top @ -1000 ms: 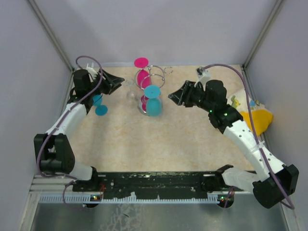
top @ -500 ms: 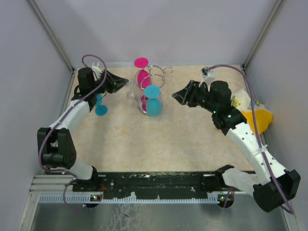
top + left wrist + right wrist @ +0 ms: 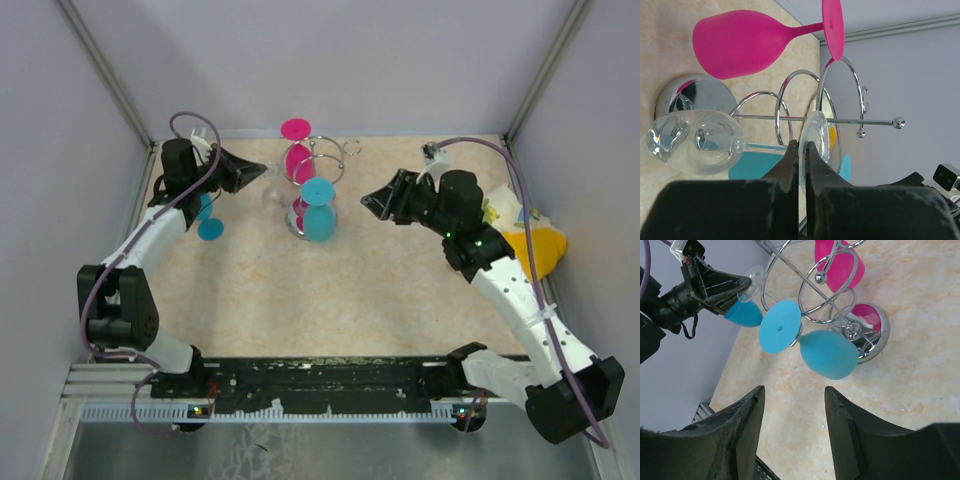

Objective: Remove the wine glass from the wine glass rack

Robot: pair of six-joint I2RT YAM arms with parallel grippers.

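Observation:
The wine glass rack [image 3: 325, 160] stands at the back middle, its silvery loops [image 3: 840, 85] and round base [image 3: 875, 335] showing in both wrist views. A clear wine glass [image 3: 695, 140] hangs from it on the left side, bowl down. My left gripper [image 3: 801, 145] is shut on the rim of that glass's foot disc [image 3: 819, 135]. A pink wine glass [image 3: 740, 42] and a blue one [image 3: 827, 352] also hang on the rack. My right gripper [image 3: 795, 390] is open and holds nothing, hovering to the right of the rack [image 3: 368, 200].
Another blue glass [image 3: 207, 215] stands on the table under the left arm. A yellow object [image 3: 535, 250] with small items lies at the right edge. Grey walls close in the back and both sides.
The left gripper's jaws have closed onto the clear glass's foot. The right gripper has drifted slightly right, still open.

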